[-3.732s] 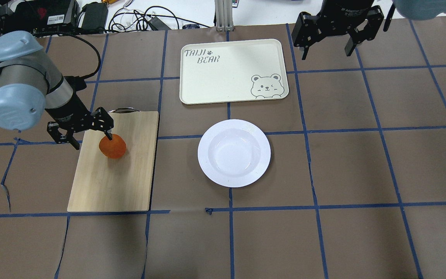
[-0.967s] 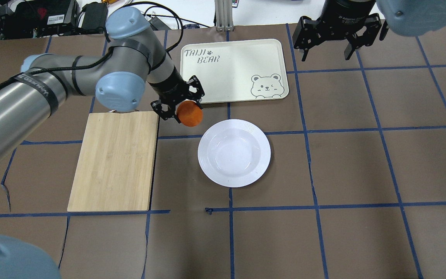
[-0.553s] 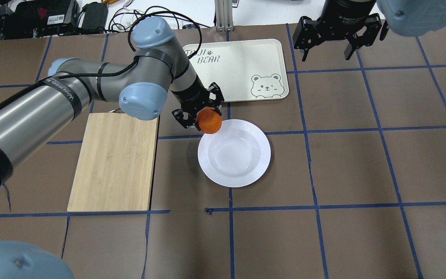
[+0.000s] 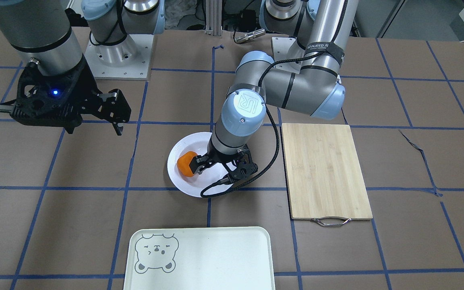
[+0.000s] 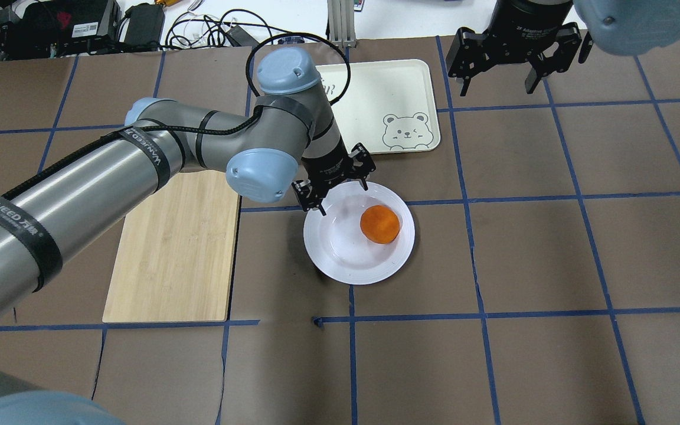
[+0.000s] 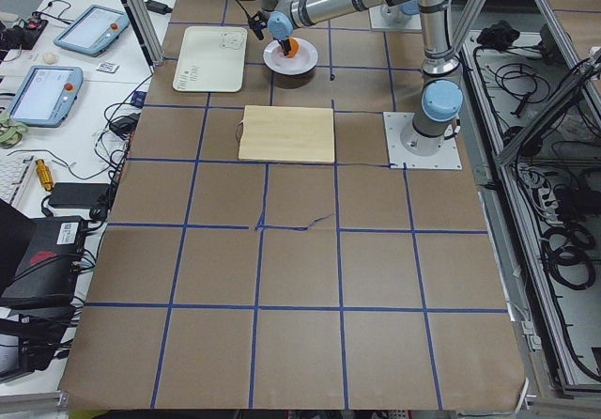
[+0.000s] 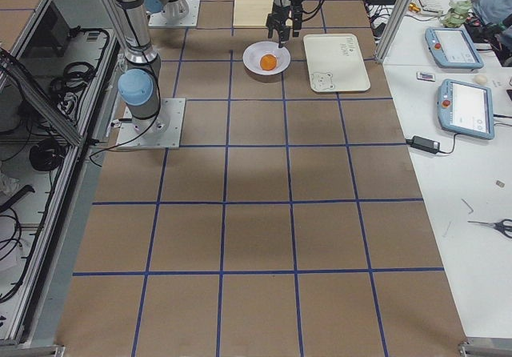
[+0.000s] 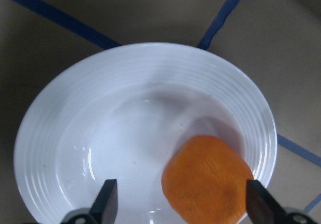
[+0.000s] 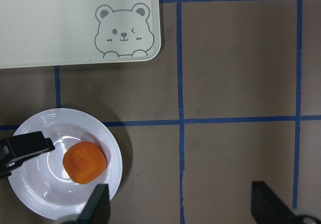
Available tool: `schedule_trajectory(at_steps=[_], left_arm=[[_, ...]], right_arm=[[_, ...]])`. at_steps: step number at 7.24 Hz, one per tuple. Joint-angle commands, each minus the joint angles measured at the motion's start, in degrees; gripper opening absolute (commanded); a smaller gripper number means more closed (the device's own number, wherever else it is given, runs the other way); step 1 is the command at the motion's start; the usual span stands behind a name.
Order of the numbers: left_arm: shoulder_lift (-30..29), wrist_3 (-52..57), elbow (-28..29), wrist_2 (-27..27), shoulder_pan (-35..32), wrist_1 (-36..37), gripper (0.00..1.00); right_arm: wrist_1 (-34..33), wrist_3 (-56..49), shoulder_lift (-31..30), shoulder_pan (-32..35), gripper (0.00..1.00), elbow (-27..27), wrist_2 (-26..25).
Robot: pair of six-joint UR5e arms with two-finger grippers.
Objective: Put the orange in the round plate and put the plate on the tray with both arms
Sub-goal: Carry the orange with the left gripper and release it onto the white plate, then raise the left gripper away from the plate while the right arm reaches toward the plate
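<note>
The orange (image 5: 380, 224) lies free in the sunken centre of the round white plate (image 5: 340, 254), toward its right side. My left gripper (image 5: 343, 198) hangs open over the plate's far-left rim. In the left wrist view the orange (image 8: 208, 180) sits between the spread fingers, close to the right fingertip (image 8: 255, 196), on the plate (image 8: 100, 123). The pale tray (image 5: 387, 100) with the bear face lies just beyond the plate, partly covered by my left arm. My right gripper (image 5: 498, 88) is open and holds nothing, high at the tray's right; its camera shows the orange (image 9: 84, 162) and the tray (image 9: 75, 23).
A wooden cutting board (image 5: 175, 254) with a metal handle lies left of the plate, under my left arm. Cables and black boxes (image 5: 51, 23) crowd the far table edge. Brown paper with blue tape lines covers the table (image 5: 552, 265).
My left arm carried the orange from the cutting board to the plate and opened. The orange now rests in the plate, out of the fingers. The right gripper has barely moved.
</note>
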Motion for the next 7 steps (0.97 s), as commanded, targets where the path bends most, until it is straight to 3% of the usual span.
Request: schedule_trajectory(at_steps=[1, 3, 4, 7], left_arm=[[1.37, 8.65, 1.50, 10.13, 3.65, -0.88, 1.00], [3.83, 18.16, 4.04, 11.05, 9.45, -3.85, 1.00], [4.45, 23.07, 6.32, 11.14, 13.31, -7.18, 1.00], [7.70, 29.45, 8.98, 15.36, 18.44, -13.89, 1.00]], right_arm=[[-1.04, -0.18, 0.64, -0.34, 1.00, 0.00, 0.43], [-4.45, -0.36, 4.67, -0.51, 1.00, 2.70, 9.19], [-8.48, -0.71, 5.47, -0.51, 1.00, 6.21, 9.58], [-33.22, -1.85, 7.59, -0.51, 1.00, 24.02, 9.58]])
